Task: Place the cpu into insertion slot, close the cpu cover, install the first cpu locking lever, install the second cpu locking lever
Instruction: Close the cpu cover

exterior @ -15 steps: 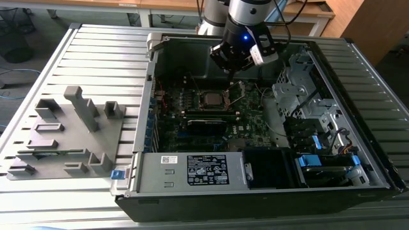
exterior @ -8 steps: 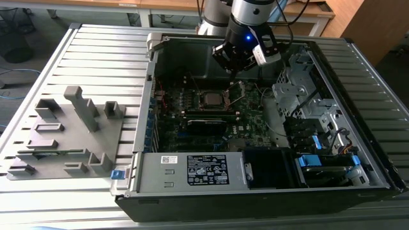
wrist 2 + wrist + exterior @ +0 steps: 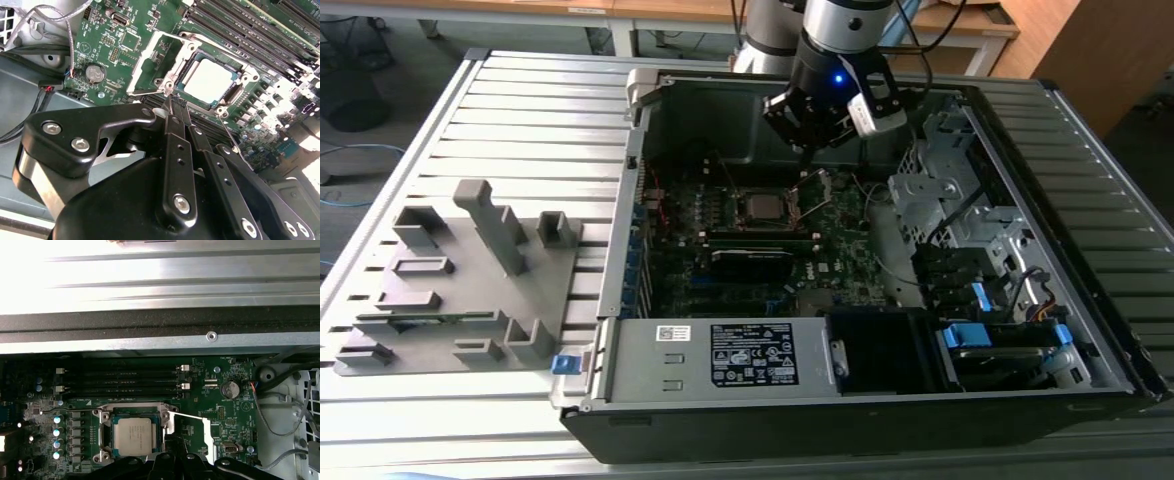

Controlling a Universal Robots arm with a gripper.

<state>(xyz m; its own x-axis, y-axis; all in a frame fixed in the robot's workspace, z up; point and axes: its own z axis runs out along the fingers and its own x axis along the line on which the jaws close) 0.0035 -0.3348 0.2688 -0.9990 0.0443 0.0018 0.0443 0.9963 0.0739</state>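
Note:
The cpu point(image 3: 210, 80) lies flat in the insertion slot point(image 3: 235, 92) on the green motherboard, its silver top facing up; in the first wrist view the cpu point(image 3: 134, 434) sits inside the slot's metal rim point(image 3: 102, 435). The cpu cover point(image 3: 150, 62) is swung open and lies beside the slot, and it is seen again as the cpu cover point(image 3: 192, 432). My gripper point(image 3: 170, 98) is shut with nothing between its fingers. Its tips are right at the cover's edge nearest the slot. In the exterior view my gripper point(image 3: 809, 148) hangs just behind the cpu point(image 3: 765, 207).
The open computer case point(image 3: 627, 250) lies on a slatted metal table. A power supply point(image 3: 720, 355) fills its front, drive bays point(image 3: 961, 200) its right. Black memory slots point(image 3: 120, 382), a coin battery point(image 3: 230, 389) and loose cables point(image 3: 45, 95) surround the socket. A grey fixture point(image 3: 467, 280) stands left.

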